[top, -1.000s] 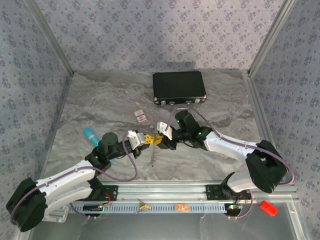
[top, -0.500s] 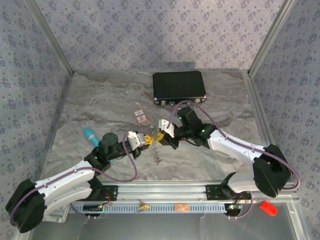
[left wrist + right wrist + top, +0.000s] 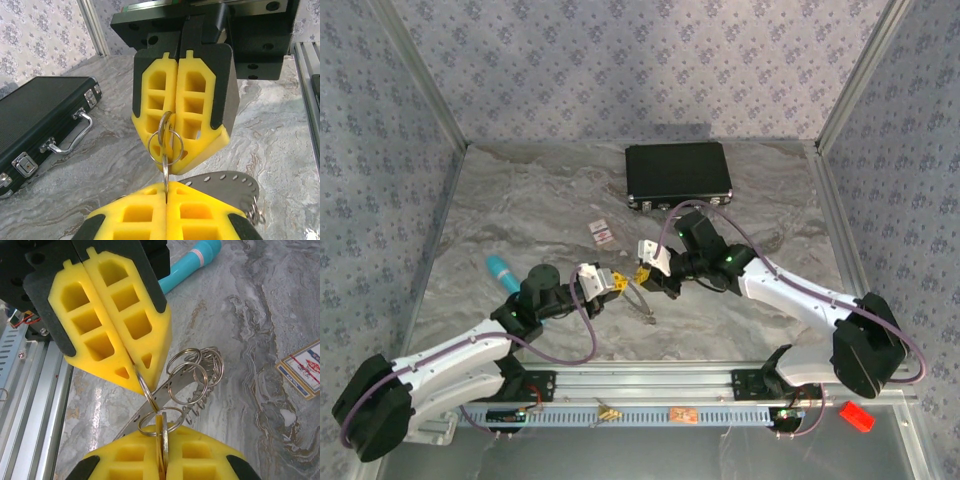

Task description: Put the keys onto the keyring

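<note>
the two grippers are now sitting slightly further apart than a second ago, and the keyring [image 3: 176, 382] is hanging more under the right jaws than before. the left gripper [image 3: 614, 284] is pressing its yellow pads together, pinching one thin wire loop of the keyring at the tips. the right gripper [image 3: 644, 273] is pinching the keys the same way, its jaws facing the left ones tip to tip. the keyring's metal strip is dangling just below both jaws, off the table.
</note>
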Robot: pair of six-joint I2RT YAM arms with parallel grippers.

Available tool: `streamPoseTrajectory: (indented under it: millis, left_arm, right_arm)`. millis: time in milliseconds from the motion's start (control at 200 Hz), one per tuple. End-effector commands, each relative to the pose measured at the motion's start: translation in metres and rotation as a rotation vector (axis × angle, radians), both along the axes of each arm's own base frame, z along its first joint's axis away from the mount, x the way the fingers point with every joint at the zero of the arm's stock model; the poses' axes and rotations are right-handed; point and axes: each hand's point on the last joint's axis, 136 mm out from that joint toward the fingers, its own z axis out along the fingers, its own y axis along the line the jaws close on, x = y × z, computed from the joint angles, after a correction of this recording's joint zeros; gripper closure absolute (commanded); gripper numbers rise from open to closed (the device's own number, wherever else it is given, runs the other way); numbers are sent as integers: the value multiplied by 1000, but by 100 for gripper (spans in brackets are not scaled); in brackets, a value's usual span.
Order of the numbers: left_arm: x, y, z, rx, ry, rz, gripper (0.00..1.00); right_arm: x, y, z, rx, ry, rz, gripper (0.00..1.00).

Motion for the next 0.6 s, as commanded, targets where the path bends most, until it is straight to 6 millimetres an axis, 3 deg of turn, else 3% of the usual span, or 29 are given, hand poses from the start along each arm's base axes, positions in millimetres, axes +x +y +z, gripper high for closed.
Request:
streamPoseTrajectory:
  millis: [0,190,595]
  left_arm:
    - [1,-2,15,-38,-33,-1,100]
    - [-1,-1,21,-57,-45,-7,100]
    - [0,-2,19,-50,-40,-7,100]
  right_arm:
    - [5,-3,4,-30,-40,-13,98]
    - [6,-1,-19,-104,-18,-6,99]
    - [5,14,1,-72,-75,36,99]
